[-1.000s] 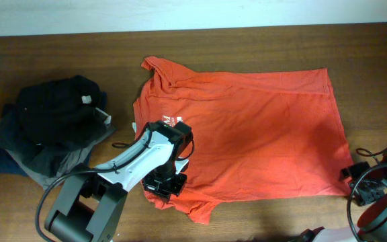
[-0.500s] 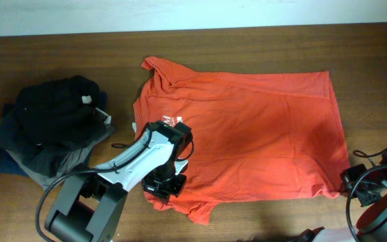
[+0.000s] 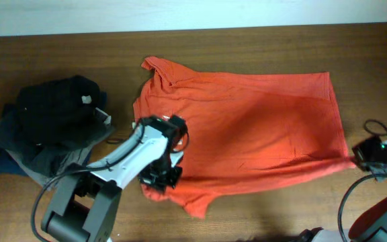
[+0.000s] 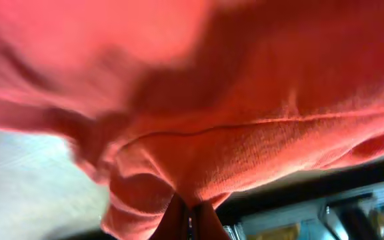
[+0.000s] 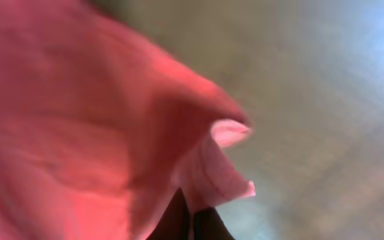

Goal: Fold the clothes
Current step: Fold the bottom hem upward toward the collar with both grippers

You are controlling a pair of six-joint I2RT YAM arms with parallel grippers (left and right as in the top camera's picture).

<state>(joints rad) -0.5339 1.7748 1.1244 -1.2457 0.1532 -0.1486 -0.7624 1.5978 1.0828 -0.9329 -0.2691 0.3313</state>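
Brown wooden table (image 3: 261, 40), pale strip along its far edge; red-orange T-shirt (image 3: 247, 114) spread over the middle and right of it, neck end to the left, hem to the right; far edge lies flat, near edge is lifted into a ridge running left to right. Left gripper (image 3: 161, 176) sits at the near-left of the shirt, by the sleeve, clenched on a bunch of the fabric; left wrist view is filled with orange cloth (image 4: 245, 100) and a seam line, with the closed fingertips (image 4: 191, 223) pinching a fold at the bottom. Right gripper (image 3: 358, 156) is at the near-right corner of the shirt, clamped on that corner; right wrist view shows the hemmed corner (image 5: 225, 167) curling above the pinched fingers (image 5: 179, 217), blurred table behind. Heap of dark garments (image 3: 52, 124) at the far left of the table, apart from the shirt, small white tag (image 3: 86, 99) on top.
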